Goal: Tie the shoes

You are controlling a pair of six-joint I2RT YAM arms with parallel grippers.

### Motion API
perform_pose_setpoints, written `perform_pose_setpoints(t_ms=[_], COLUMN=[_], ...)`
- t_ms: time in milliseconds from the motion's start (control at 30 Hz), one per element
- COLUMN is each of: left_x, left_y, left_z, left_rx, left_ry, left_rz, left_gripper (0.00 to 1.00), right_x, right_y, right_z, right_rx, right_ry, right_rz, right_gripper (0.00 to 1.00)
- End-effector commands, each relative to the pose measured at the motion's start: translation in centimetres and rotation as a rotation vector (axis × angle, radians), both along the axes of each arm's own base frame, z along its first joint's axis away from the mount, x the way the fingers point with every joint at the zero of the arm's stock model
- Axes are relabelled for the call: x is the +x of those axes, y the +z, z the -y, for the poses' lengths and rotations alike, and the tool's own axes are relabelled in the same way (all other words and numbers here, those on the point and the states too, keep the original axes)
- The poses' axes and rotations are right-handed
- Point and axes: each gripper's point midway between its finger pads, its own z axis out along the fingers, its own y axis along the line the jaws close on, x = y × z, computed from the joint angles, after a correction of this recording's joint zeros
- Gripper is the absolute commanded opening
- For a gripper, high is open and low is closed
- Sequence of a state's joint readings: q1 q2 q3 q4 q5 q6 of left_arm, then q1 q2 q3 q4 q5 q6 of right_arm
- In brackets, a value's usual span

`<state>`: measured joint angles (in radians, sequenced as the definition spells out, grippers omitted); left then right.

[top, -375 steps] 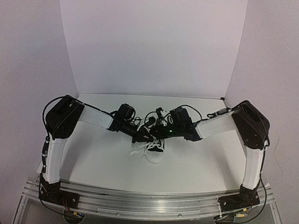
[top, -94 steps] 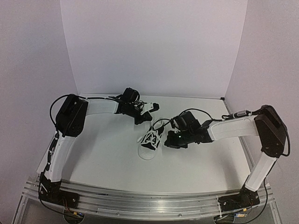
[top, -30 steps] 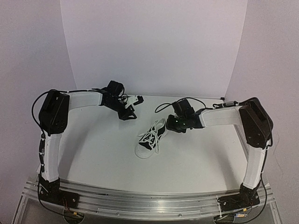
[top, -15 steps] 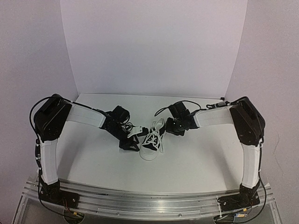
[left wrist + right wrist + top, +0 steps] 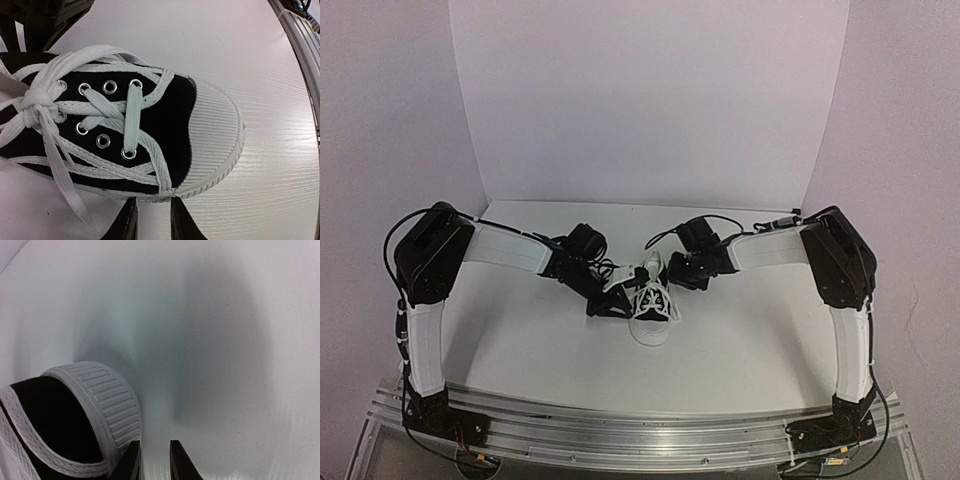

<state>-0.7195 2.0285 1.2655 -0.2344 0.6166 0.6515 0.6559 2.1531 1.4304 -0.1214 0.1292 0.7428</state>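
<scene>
The shoe (image 5: pixel 653 312) is a small black canvas sneaker with a white toe cap, standing mid-table with its toe toward the near edge. Its white laces (image 5: pixel 35 100) are bunched in a knot over the eyelets, and one loose end trails down the side. My left gripper (image 5: pixel 608 303) sits low against the shoe's left side. In the left wrist view, the left gripper (image 5: pixel 152 222) has its tips at the sole with a narrow, empty gap. My right gripper (image 5: pixel 682 272) is at the shoe's far end. In the right wrist view, the right gripper (image 5: pixel 152 462) is narrowly open beside the ribbed white rubber (image 5: pixel 105 400), holding nothing.
White backdrop walls close the table at the back and both sides. A metal rail (image 5: pixel 640 435) runs along the near edge and shows in the left wrist view as the rail (image 5: pixel 300 35). The right arm's black body (image 5: pixel 45 20) looms just past the shoe.
The left arm swung from the back of the table down to the shoe's left side, its jaws narrowing. The right gripper closed in on the far end. The shoe now points straight toward the near edge.
</scene>
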Motion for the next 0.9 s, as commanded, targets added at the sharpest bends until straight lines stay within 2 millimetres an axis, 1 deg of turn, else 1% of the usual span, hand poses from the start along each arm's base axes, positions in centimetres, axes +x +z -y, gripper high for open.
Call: perform_pose_setpoints(t_ms=[0,67,167,233,333,400,467,600,733,867], left_x=[1.0,0.8,0.7,0.9,2.3,3.1,3.4,4.0,5.0,5.2], left_y=[4.7,4.9,4.1,3.5,2.0,1.6,1.4,1.1,1.6,1.4], left_z=[0.7,1.2,2.2,2.7,2.3,1.6,1.3,1.6,2.2,2.6], left_rx=[-0.078,-0.098,-0.112,-0.109,-0.058,-0.039,-0.027,-0.025,-0.043,-0.054], left_ry=[0.018,0.007,-0.011,-0.021,0.008,0.024,0.025,0.033,0.043,0.036], left_rz=[-0.001,-0.007,-0.025,-0.004,0.04,0.054,0.073,0.085,0.122,0.119], left_gripper=[0.21,0.21,0.21,0.23,0.23,0.23,0.24,0.28,0.33,0.34], right_x=[0.0,-0.4,-0.8,-1.0,-1.0,-0.9,-0.8,-0.7,-0.8,-0.9], right_y=[4.5,4.7,4.5,4.2,3.9,4.0,4.1,4.1,4.2,4.1], right_z=[0.0,0.6,1.1,1.2,1.1,1.0,0.9,0.8,0.9,0.8], right_rx=[0.032,0.027,0.017,0.016,0.017,0.021,0.023,0.023,0.023,0.025], right_ry=[0.013,-0.001,-0.013,-0.011,-0.011,-0.012,-0.009,-0.006,-0.006,-0.006], right_rz=[0.078,0.08,0.075,0.069,0.06,0.062,0.063,0.065,0.066,0.062], right_gripper=[0.22,0.22,0.22,0.22,0.23,0.23,0.23,0.24,0.24,0.24])
